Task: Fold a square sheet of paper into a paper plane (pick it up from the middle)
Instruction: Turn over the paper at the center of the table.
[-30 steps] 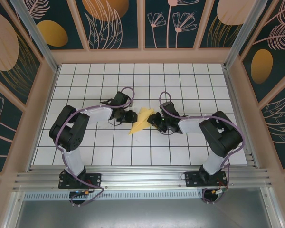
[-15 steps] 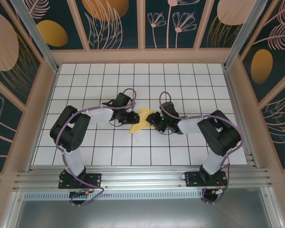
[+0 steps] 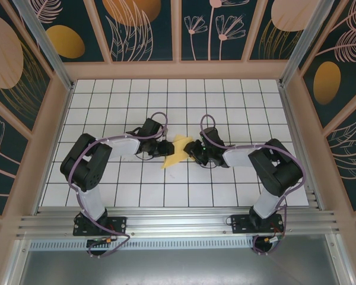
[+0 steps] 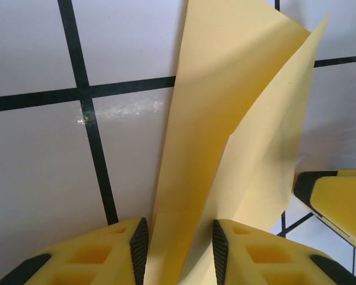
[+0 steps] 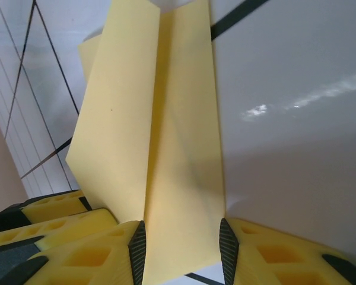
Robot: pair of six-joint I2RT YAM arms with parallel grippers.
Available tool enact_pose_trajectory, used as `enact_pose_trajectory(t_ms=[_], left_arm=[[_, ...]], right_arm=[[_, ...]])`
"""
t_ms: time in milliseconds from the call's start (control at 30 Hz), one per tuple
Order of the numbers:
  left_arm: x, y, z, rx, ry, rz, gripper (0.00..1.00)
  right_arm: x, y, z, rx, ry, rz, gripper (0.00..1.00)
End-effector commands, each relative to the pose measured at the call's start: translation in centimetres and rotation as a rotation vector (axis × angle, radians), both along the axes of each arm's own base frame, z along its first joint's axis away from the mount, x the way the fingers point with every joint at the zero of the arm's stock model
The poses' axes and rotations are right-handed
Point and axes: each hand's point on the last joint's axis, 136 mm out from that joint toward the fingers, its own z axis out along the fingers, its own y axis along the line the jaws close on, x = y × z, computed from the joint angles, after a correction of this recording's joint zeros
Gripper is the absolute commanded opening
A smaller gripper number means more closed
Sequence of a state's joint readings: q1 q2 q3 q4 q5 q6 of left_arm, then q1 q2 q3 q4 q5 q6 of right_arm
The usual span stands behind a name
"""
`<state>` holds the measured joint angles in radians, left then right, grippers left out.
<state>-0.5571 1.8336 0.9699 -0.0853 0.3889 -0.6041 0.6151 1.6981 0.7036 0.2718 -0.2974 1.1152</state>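
- Grippers meet at centre frame over the white grid table [image 3: 237,95].
- Left gripper [image 4: 178,249] and right gripper [image 5: 181,249] each have their jaws partly open around the part-folded yellow paper plane [image 3: 177,151], apparently steadying it for creasing.

I have both arms bent inward, wrists low and facing each other mid-tabletop. My left gripper [image 3: 165,147] has its jaws partly apart around the folded paper [image 3: 175,150]; my right gripper [image 3: 191,151] likewise.
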Motion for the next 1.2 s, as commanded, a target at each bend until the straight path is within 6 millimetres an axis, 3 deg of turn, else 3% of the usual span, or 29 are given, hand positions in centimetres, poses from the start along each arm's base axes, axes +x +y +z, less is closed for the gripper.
enact_pose_trajectory(t_ms=[0, 367, 667, 933, 1167], left_arm=[[-3.0, -0.5, -0.8, -0.031, 0.115, -0.026, 0.37], [-3.2, -0.6, -0.4, -0.041, 0.117, -0.023, 0.36], [-3.6, -0.8, -0.4, -0.048, 0.124, -0.040, 0.34], [-3.8, -1.0, -0.5, -0.057, 0.133, -0.053, 0.34], [-3.9, -1.1, -0.6, -0.061, 0.139, -0.061, 0.34]], right_arm=[[-0.7, -1.4, 0.2, -0.031, 0.025, -0.048, 0.41], [-1.7, -0.5, -0.1, 0.032, 0.068, -0.043, 0.43], [-1.1, -0.3, -1.0, 0.032, 0.084, -0.049, 0.43], [-0.3, 0.6, 0.3, 0.104, 0.020, -0.042, 0.42], [-0.2, 0.3, 0.1, 0.101, 0.033, -0.065, 0.41]])
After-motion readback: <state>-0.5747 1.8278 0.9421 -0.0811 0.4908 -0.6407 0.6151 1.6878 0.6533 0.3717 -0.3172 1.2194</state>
